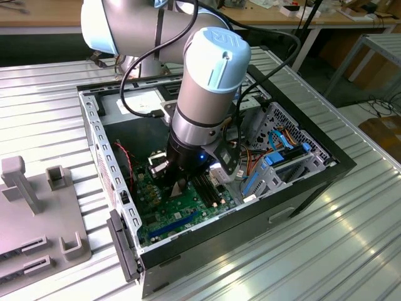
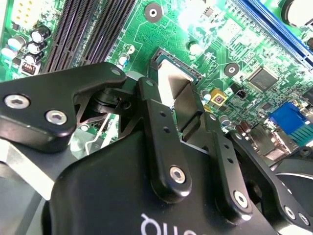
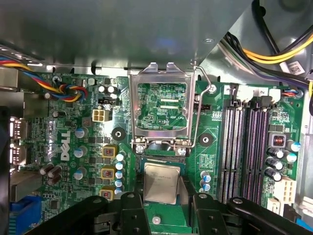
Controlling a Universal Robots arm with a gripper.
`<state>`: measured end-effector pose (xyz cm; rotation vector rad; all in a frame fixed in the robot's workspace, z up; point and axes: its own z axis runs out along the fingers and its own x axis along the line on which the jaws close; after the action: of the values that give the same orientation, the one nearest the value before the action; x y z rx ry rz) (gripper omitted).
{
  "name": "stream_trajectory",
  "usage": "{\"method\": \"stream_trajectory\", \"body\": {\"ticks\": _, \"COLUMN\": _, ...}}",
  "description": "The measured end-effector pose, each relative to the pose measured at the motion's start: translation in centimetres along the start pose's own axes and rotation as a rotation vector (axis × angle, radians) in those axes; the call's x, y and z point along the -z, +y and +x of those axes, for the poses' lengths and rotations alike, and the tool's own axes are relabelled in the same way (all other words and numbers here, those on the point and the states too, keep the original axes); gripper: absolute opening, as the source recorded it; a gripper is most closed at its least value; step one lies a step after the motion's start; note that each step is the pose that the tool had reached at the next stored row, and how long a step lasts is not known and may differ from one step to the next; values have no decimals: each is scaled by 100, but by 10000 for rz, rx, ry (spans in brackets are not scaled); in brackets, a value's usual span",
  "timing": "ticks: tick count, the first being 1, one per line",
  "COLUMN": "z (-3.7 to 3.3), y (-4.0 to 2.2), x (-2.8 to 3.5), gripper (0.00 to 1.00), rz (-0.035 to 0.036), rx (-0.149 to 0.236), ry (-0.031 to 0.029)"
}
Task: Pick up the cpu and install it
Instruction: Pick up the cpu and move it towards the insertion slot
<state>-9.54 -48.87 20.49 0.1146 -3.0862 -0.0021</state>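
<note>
The cpu [image 3: 160, 182], a small square chip with a silver-grey top, sits between my gripper's [image 3: 161, 185] two fingers [image 3: 138, 190], which press against its opposite edges. It hangs right at the black socket [image 3: 161, 157] on the green motherboard [image 3: 73, 147]; I cannot tell whether it rests in the socket. The socket's metal load plate [image 3: 161, 110] stands flipped open behind it, its lever [image 3: 201, 107] raised. In the second wrist view the cpu [image 2: 168, 78] shines just past the gripper [image 2: 172, 93]. In the exterior view the gripper [image 1: 182, 183] reaches down into the open computer case [image 1: 313, 182].
Memory slots [image 3: 244, 147] run beside the socket, and coloured cables [image 3: 68, 90] lie near the case wall. A drive cage with blue parts [image 1: 282, 157] fills the case's side at the exterior view's right. A grey fixture tray [image 1: 37, 213] lies on the table at that view's left.
</note>
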Motion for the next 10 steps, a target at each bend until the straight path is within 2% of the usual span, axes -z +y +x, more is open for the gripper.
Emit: {"method": "stream_trajectory", "body": {"ticks": 10, "z": 27, "y": 6, "x": -1, "gripper": 42, "rz": 4, "rx": 65, "ry": 0}}
